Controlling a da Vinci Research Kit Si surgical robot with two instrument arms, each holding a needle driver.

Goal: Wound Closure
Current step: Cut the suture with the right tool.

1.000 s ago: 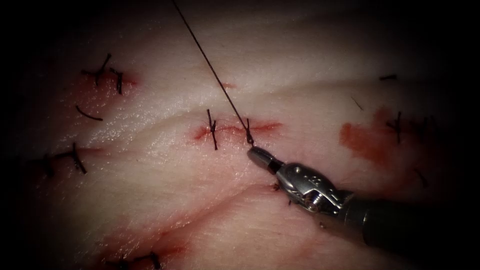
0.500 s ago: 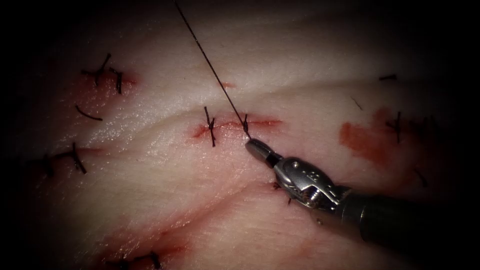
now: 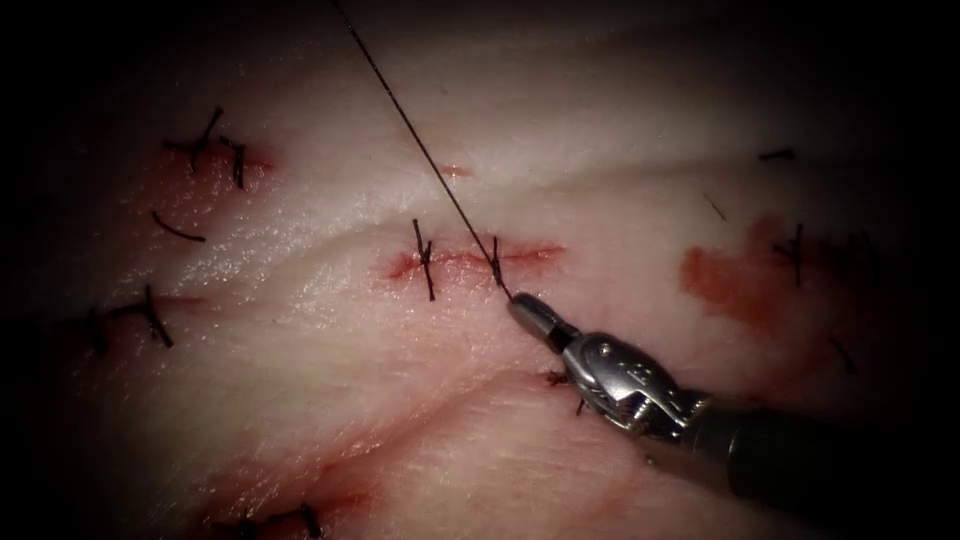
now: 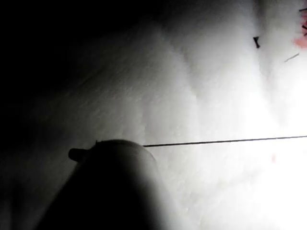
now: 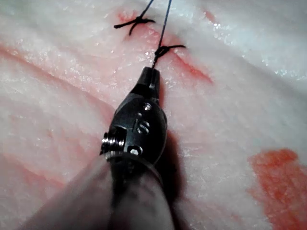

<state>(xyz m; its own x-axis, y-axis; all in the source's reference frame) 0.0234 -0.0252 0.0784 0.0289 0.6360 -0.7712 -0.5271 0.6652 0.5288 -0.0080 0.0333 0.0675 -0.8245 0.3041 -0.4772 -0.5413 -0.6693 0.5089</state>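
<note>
Right tool: right arm's tool (image 3: 515,303) comes in from the lower right, its jaws pressed together on the thread (image 3: 420,150) just below the cut (image 3: 470,258); in the right wrist view (image 5: 151,73) the same grip shows, the short end pinched at the tip.
Thread: runs taut from the knot on the cut up and to the left, out of the endoscope view; in the left wrist view it is a straight line (image 4: 225,141) reaching the left arm's tool (image 4: 96,148).
Left tool: a dark rounded shape, jaw state cannot be told.
Cut: short red line in the middle of the tissue (image 3: 300,400), crossed by a finished stitch (image 3: 425,258) on its left part and the knot (image 3: 495,262) further right.
Needle: place cannot be told.
Red fluid: patch (image 3: 725,280) to the right of the cut.
</note>
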